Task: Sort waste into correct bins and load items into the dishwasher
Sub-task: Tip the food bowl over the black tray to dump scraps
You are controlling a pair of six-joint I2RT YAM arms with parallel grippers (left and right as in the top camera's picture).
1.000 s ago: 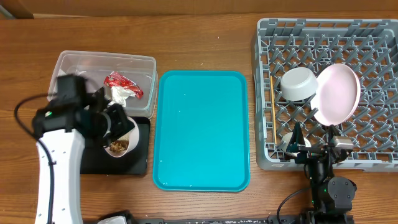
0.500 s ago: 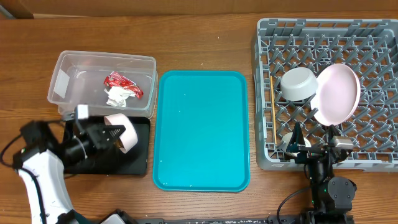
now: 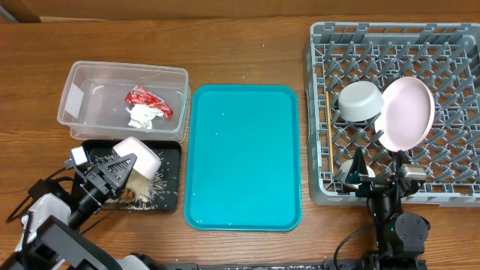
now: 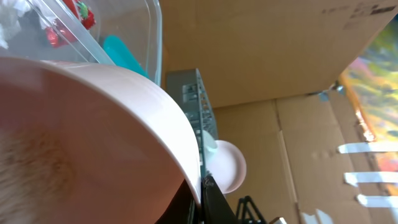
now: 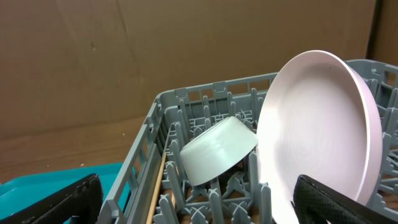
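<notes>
My left gripper (image 3: 124, 166) is shut on the rim of a small white bowl (image 3: 141, 155), held tipped on its side over the shallow black tray (image 3: 171, 176). White-and-brown food scraps (image 3: 139, 193) lie scattered in that tray. In the left wrist view the bowl (image 4: 93, 124) fills the lower left of the frame, its rim pinched between my fingers (image 4: 202, 186). The clear tub (image 3: 75, 97) holds the red wrapper (image 3: 146, 100) and the white tissue (image 3: 139, 116). The grey dish rack (image 3: 450, 45) holds a white plate (image 3: 407, 112), a greyish bowl (image 3: 358, 100) and chopsticks (image 3: 328, 135). My right gripper (image 3: 373, 177) is open and empty at the rack's front edge.
A large teal tray (image 3: 240, 165) lies between the bins and the rack. In the right wrist view the plate (image 5: 317, 124) stands on edge next to the upturned bowl (image 5: 217, 149), between my open fingers (image 5: 196, 193). The chopsticks (image 5: 157, 186) lie along the rack's left wall.
My left arm has swung down and toward the front left with the bowl. The bowl has tipped over and food scraps now lie in the black tray. The right arm has not moved.
</notes>
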